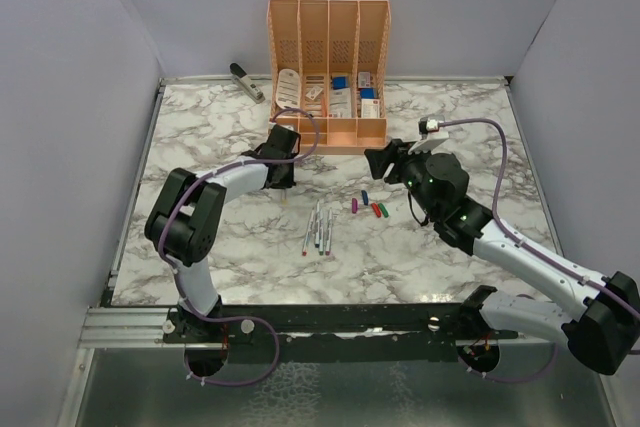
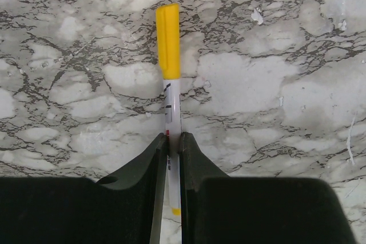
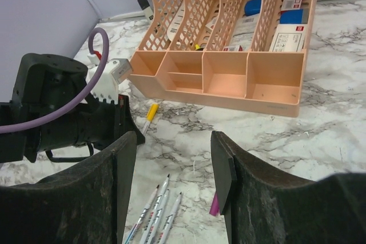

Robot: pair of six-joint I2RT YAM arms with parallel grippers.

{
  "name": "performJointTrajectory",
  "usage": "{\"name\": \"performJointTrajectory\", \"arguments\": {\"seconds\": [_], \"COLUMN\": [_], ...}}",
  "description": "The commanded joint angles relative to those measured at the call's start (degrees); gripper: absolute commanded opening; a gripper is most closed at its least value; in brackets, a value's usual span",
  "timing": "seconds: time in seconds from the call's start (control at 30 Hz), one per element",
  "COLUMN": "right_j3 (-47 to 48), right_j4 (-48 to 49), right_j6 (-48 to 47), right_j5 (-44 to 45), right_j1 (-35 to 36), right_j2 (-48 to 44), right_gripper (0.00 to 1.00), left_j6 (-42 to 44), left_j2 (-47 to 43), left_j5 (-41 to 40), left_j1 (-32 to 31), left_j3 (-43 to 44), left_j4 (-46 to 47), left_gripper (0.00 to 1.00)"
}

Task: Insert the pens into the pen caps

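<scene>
While left pincer clamps pen, yellow cap juts beyond

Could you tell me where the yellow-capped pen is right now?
In the left wrist view the yellow-capped pen sits clamped in the left gripper, just before the orange organiser's left end.

A white marble-patterned tabletop with grey veining fills the middle of the top view. Plain lavender-grey walls close it in: a back wall across the top of the frame, a left panel and a right panel slanting in along the sides. An orange lattice desk organiser stands near the back wall at upper centre, with a grey stapler to its left. A silver aluminium rail lies at lower left, and a dull metal sheet spans the bottom edge. The light is soft and even, with faint shadows.
</scene>
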Motion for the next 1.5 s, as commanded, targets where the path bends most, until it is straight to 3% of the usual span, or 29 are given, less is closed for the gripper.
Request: {"name": "performJointTrajectory", "arguments": {"seconds": [0.0,0.2,0.3,0.5,0.53,0.6,0.63,0.83,1.0,1.23,1.47], "right_j3": [-0.8,-0.9,-0.8,-0.7,-0.8,-1.1,-1.2,-2.1,-2.4,-0.2,0.4], "right_j4": [-1.1,-0.9,-0.4,0.2,0.4,0.6,0.6,1.8,0.6,-7.1,-11.5], "right_j6": [1.1,1.1,0.7,-0.6,-0.6,-0.2,-0.2,0.5,2.3,5.4,6.3], "right_j5": [1.3,0.5,0.4,-0.1,0.2,1.0,1.8,3.6,5.7,7.8,6.1], "right_j1": [-0.1,-0.1,-0.1,-0.1,-0.1,-0.1,-0.1,-0.1,-0.8,-4.9,-8.8], "right_j2": [-1.2,-0.6,-0.2,0.2,0.1,0.0,-0.2,-0.9,-0.3,2.1,4.4], "right_gripper": [0.54,0.54,0.54,0.56,0.58,0.83,0.90,0.98,0.99,0.91,0.84], "left_j6": [-0.7,-0.7,-0.7,-0.5,-0.5,-0.6,-0.7,-0.9,0.3,-1.6,-5.4], "left_j2": [1.9,0.6,-0.8,-3.8,-4.2,-5.2,-5.8,-11.4,-16.5,-24.3,-22.2], "left_j5": [-1.4,-2.8,-3.0,-4.1,-4.2,-4.4,-4.6,-6.2,-3.6,-1.2,-2.7], "left_j1": [0.4,0.3,0.4,0.3,0.3,0.4,0.4,0.3,-0.4,-5.3,-14.4], "left_j3": [1.2,1.3,1.4,1.7,1.8,2.0,2.0,1.2,-1.1,-6.8,-3.9], "left_j4": [-3.7,-4.1,-4.0,-4.1,-4.3,-4.4,-4.6,-5.6,-6.2,-9.3,-17.9], "left_gripper": [0.05,0.15,0.29,0.39,0.40,0.40,0.40,0.40,0.37,0.35,0.34]}}
